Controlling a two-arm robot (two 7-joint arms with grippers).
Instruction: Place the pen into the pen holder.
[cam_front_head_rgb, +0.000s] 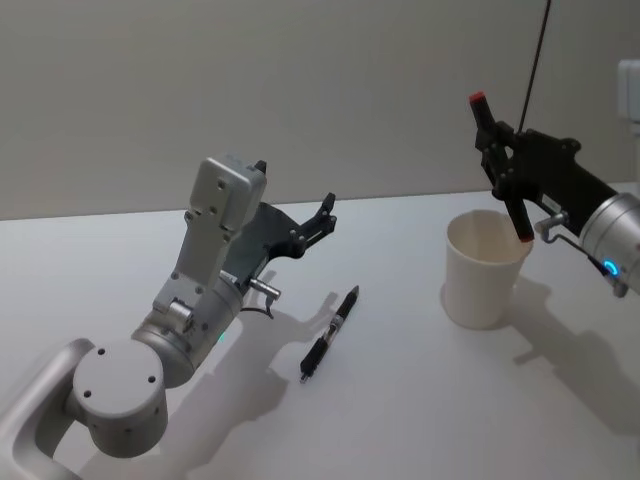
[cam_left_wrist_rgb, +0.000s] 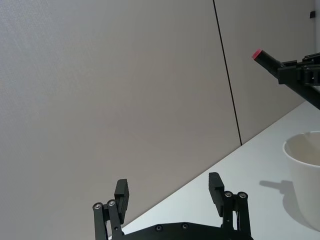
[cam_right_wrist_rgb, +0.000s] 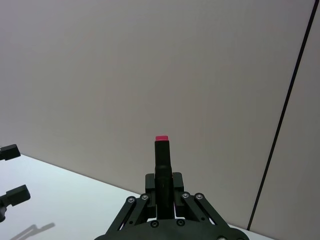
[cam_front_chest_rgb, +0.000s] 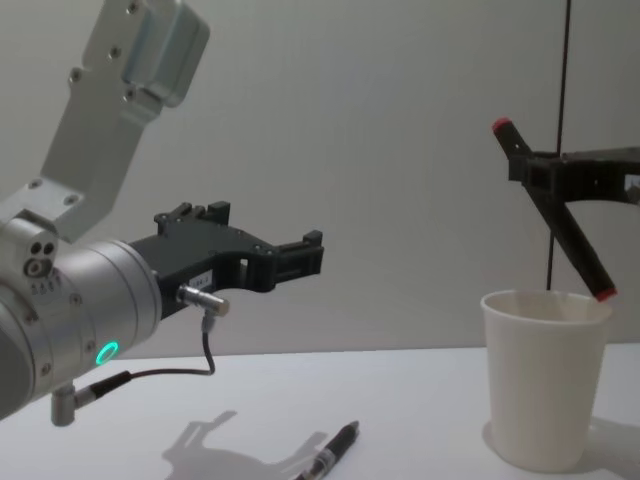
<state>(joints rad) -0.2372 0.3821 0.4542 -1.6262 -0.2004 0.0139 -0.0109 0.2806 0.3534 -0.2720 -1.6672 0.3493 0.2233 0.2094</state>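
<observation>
Desk (cam_front_head_rgb: 400, 420) carries everything. At its left the left gripper (cam_front_head_rgb: 327, 214) hovers, jaws spread and empty. On the right stands the pen holder (cam_front_head_rgb: 484, 270), upright. Above it the right gripper (cam_front_head_rgb: 503, 165) has its jaws pinching a tilted red-tipped pen (cam_front_head_rgb: 486, 122), lower end just over the rim. A black pen (cam_front_head_rgb: 330, 333) lies flat between them.

A plain white bench (cam_front_head_rgb: 420, 420) stretches wide and bare, its matte top catching soft grey shadows. Behind the bench's far edge rises a flat grey-beige wall (cam_front_head_rgb: 300, 90), unmarked across most of its width. Toward the bench's right end a thin dark line (cam_front_head_rgb: 540, 50) runs down the wall to meet that edge.
</observation>
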